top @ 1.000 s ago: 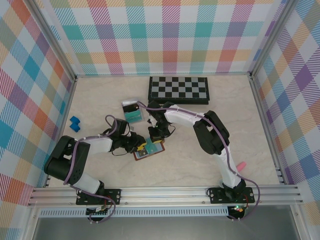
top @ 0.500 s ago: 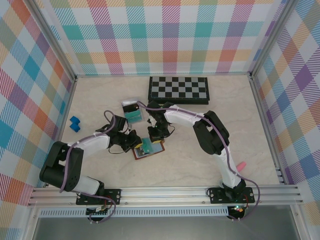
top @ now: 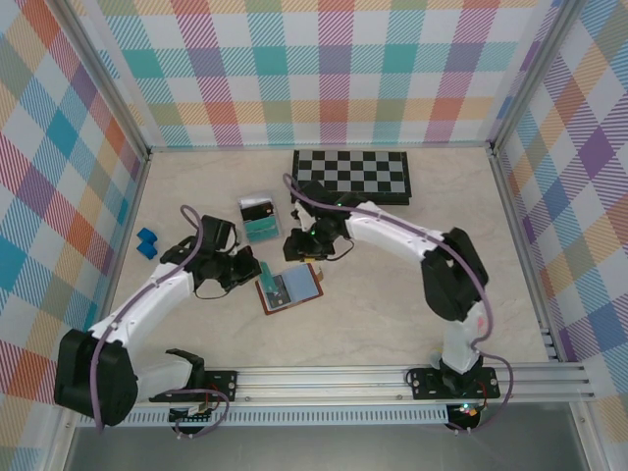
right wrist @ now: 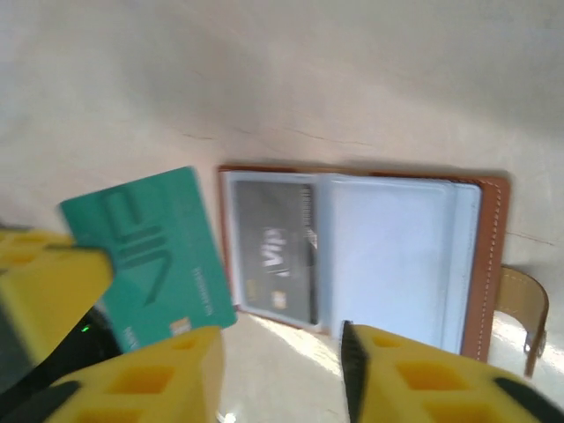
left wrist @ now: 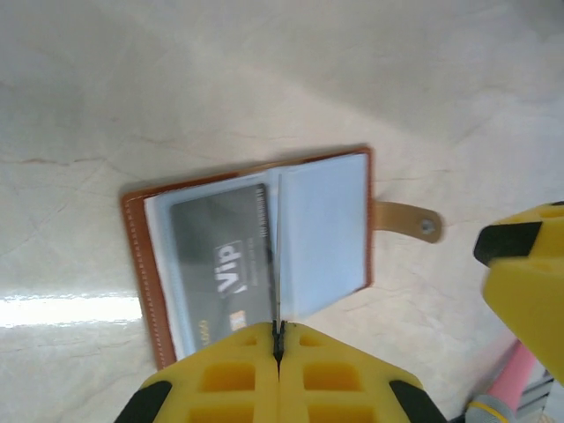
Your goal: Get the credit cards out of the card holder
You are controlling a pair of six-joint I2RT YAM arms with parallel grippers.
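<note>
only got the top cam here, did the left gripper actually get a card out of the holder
observer: yes. In the right wrist view most of the face of the teal card shows, out of the card holder, and the left gripper is shut on it.
operator: anything left inside
observer: one dark card marked VIP sits in one half of the open holder. The other half looks empty.
operator: right gripper holding anything
observer: no. The right gripper has its jaws apart with nothing between them, high above the holder's far edge.
</note>
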